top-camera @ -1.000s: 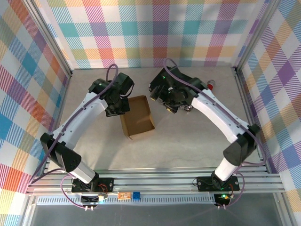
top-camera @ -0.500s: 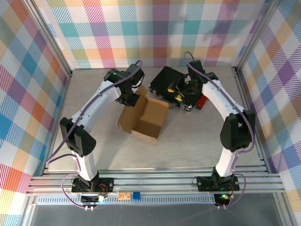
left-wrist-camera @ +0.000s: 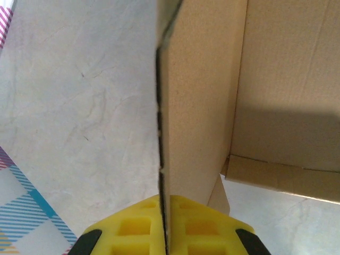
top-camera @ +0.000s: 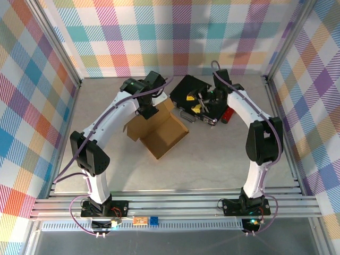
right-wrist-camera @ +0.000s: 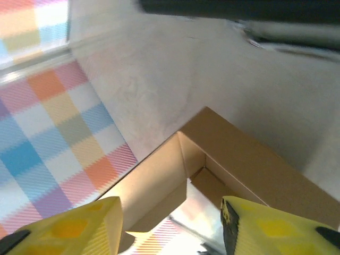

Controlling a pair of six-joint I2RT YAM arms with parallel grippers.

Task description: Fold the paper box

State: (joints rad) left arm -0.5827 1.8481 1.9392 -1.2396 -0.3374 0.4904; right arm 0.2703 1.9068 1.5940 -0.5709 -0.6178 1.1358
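Observation:
The paper box [top-camera: 159, 133] is a partly formed brown cardboard shell in the middle of the table, with open sides and loose flaps. My left gripper [top-camera: 150, 110] is at its back edge, shut on an upright cardboard wall. In the left wrist view the yellow pads [left-wrist-camera: 127, 231] pinch the thin edge of the paper box [left-wrist-camera: 202, 106]. My right gripper [top-camera: 195, 104] hangs open to the box's right, over the black case. The right wrist view looks between the spread fingers [right-wrist-camera: 69, 228] of the right gripper [right-wrist-camera: 170, 228] into an inner corner of the paper box [right-wrist-camera: 249, 164], with nothing held.
A black hard case [top-camera: 192, 90] with metal latches lies at the back, right of the box and under my right gripper. A small red object [top-camera: 227, 114] sits beside it. Plaid walls and metal frame posts enclose the grey table [top-camera: 212, 154].
My left arm has reached farther back, and the box has opened up and turned, its front corner swinging right. My right arm pulled back over the black case and its jaws narrowed.

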